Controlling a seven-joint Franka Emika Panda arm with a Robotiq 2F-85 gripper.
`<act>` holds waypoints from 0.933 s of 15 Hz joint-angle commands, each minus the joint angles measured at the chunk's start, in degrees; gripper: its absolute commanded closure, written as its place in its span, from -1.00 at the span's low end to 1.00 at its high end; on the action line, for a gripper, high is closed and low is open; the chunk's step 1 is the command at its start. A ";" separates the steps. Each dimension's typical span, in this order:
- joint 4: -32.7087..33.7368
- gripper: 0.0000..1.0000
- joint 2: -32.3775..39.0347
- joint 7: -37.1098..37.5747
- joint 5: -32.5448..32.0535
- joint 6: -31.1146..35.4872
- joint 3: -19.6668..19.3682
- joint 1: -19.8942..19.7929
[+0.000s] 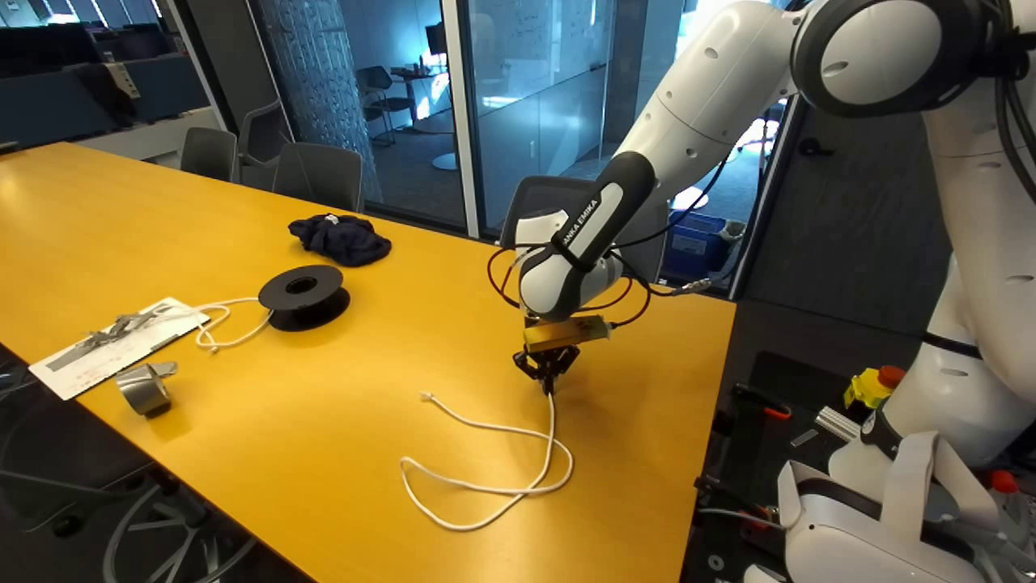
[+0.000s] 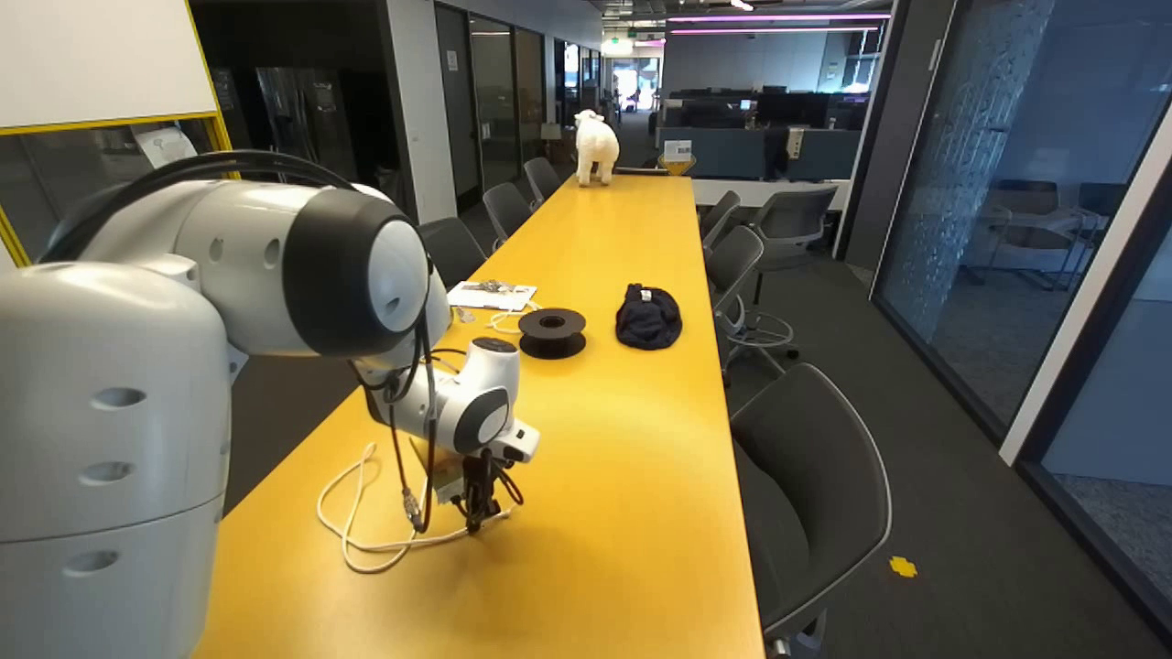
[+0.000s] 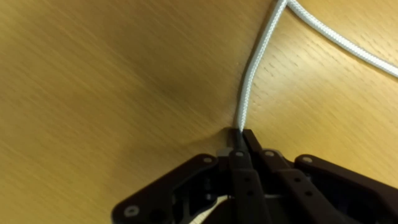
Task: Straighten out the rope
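See a white rope (image 1: 526,491), finely braided and slim, on the wood-grained yellow table (image 1: 453,340), toward the short edge beside the Franka Emika Panda arm (image 1: 696,105); curves in wide, slack loops, crosses over itself, trails one free end away from that edge; farther along, see a black flanged spool (image 1: 301,301), round with a hole at the centre; between it and a flat white sheet (image 1: 85,372) topped with crinkled grey material (image 1: 121,328), a curl of white cord (image 1: 214,346); at the same long edge as the sheet, a ring-shaped roll of silver tape (image 1: 139,393); toward the long edge by the glass wall (image 1: 534,97), see a crumpled navy cloth (image 1: 344,240); at the far short edge, a woolly white sheep figure (image 2: 597,151); holds the Robotiq gripper (image 3: 242,133) fully closed, low at the tabletop, with the white rope pinched between narrow black fingertips (image 3: 252,141); cannot tell any contact with the wood.
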 commanded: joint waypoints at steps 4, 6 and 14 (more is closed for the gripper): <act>12.33 0.94 2.71 1.14 -2.88 -2.19 -0.22 3.58; 16.96 0.94 3.80 1.62 -3.79 -2.95 -0.15 4.86; 39.95 0.96 13.16 5.66 -5.79 -9.20 0.21 9.56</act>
